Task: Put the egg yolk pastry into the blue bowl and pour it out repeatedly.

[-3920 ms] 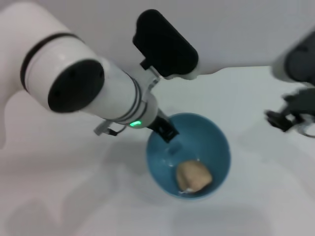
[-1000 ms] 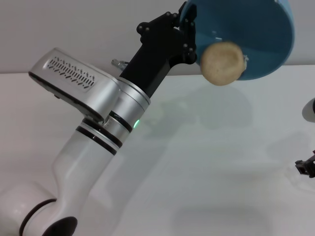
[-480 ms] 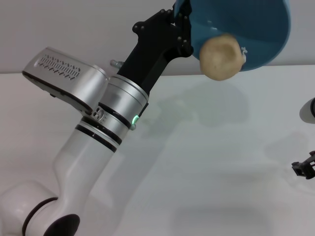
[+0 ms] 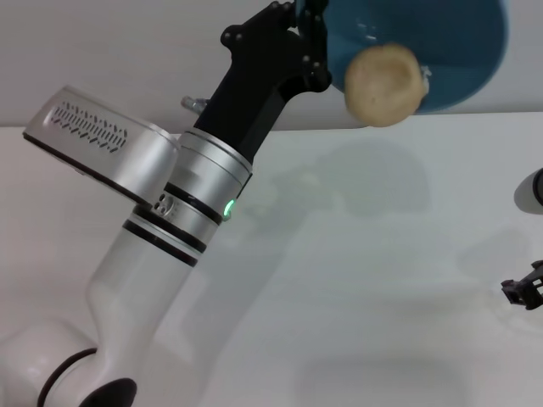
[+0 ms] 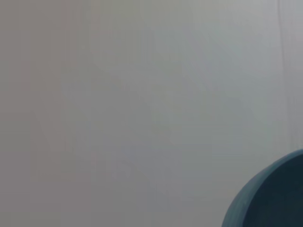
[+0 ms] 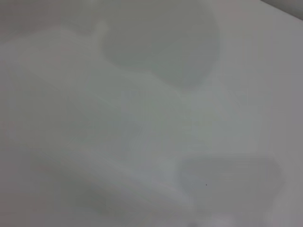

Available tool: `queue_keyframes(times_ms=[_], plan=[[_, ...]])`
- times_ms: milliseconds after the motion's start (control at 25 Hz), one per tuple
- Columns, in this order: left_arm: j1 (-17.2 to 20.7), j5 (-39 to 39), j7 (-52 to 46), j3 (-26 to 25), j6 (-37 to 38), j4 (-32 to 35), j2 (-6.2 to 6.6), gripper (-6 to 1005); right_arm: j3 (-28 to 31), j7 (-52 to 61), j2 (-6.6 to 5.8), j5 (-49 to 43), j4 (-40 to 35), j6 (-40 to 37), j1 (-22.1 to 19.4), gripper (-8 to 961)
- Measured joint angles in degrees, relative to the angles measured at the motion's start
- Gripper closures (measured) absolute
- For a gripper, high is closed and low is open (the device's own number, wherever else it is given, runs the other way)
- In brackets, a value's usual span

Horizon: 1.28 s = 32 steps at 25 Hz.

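Note:
My left gripper is shut on the rim of the blue bowl and holds it high above the table, tipped on its side with the opening facing the head camera. The egg yolk pastry, a pale tan ball, sits at the bowl's lower rim, partly over the edge. A piece of the bowl's rim also shows in the left wrist view. My right gripper is low over the table at the far right edge, only partly in view.
The white table lies under the bowl, with the bowl's and the arm's shadows on it. The left arm's silver and white links rise across the left half of the head view. The right wrist view shows only bare table.
The bowl, which stood on the table with the pastry inside, has been lifted high and tipped. In the last second it rose a little and the pastry shifted slightly along the rim.

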Motion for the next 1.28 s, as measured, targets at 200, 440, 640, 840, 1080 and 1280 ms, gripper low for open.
queue_keyframes(times_ms=[200,440,640,840,1080,1280], plan=[[-0.1,0.1,-0.9,0.9,2.1,0.5,0.0,990,-0.1,0.0,0.0,0.0,0.1,0.0,0.1,439],[-0.7,0.1,-1.6,1.7,3.2,1.0,0.0,990,-0.1,0.1,0.0,0.0,0.2,0.0,0.2,433],[-2.0,-0.4,-1.8,1.0,-1.2,0.4,0.0,990,0.0,0.1,0.0,0.0,0.2,0.0,0.3,428],[-3.2,-0.5,-2.5,-0.7,-5.8,-0.6,0.0,988,0.0,-0.9,0.01,1.7,-0.4,-0.1,0.3,423],[-5.0,3.1,-3.5,-12.0,-27.0,2.5,0.68,988,0.8,-6.1,-0.07,9.9,-3.2,0.1,0.3,417],[-6.0,13.1,-3.4,-27.0,-54.4,8.2,0.97,989,0.3,-10.3,-0.2,16.6,-4.0,0.4,1.1,411]])
